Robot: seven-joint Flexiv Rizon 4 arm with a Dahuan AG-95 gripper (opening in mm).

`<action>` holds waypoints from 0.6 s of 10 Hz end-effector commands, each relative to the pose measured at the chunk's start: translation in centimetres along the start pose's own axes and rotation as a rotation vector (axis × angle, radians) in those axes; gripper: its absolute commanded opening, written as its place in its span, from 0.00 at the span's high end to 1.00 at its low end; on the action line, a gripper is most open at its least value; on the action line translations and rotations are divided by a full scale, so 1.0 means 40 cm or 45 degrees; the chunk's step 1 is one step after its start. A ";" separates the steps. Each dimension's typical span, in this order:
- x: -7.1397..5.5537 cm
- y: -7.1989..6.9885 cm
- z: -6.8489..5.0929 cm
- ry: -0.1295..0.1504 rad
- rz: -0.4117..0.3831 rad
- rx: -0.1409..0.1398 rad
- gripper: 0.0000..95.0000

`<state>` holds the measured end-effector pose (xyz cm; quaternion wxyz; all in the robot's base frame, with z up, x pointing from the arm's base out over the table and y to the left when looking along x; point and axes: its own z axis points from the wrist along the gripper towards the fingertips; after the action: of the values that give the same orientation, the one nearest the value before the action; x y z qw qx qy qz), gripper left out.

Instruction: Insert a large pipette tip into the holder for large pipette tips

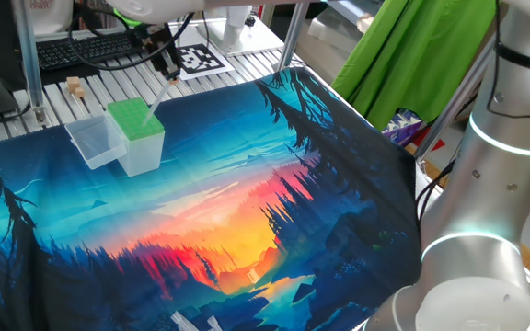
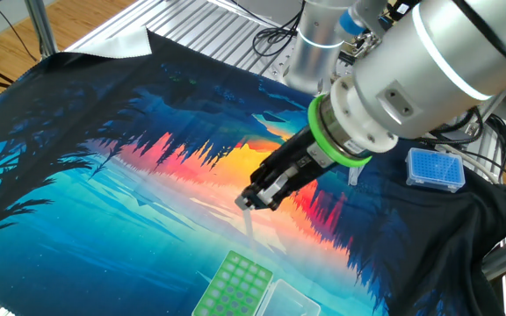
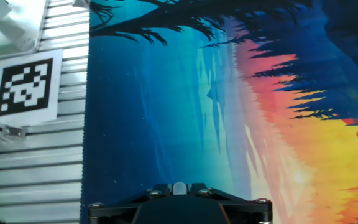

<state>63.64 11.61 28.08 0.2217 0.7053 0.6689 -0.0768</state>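
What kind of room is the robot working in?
Probably a science lab. A robot claw holds a pipette tip over a green tip holder, and a blue tip box sits nearby.

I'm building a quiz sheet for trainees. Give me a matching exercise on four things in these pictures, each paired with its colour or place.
Things:
1. Thin translucent whitish pipette tip
2. Box with green perforated top
3. Clear colourless plastic tub
4. Blue tip box

Descriptions:
A. Held in the pincer
B. Touching the green-topped box's side
C. Near the arm's base
D. Just beneath the held tip

Pairs: 1-A, 2-D, 3-B, 4-C
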 end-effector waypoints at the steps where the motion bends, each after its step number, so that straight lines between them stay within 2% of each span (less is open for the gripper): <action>1: 0.003 0.009 -0.005 -0.043 0.000 -0.007 1.00; 3: 0.007 0.011 -0.004 -0.051 0.018 -0.033 1.00; 6: 0.020 0.016 0.005 -0.071 0.037 -0.036 1.00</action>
<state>64.11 12.10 27.66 0.2539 0.7085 0.6535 -0.0804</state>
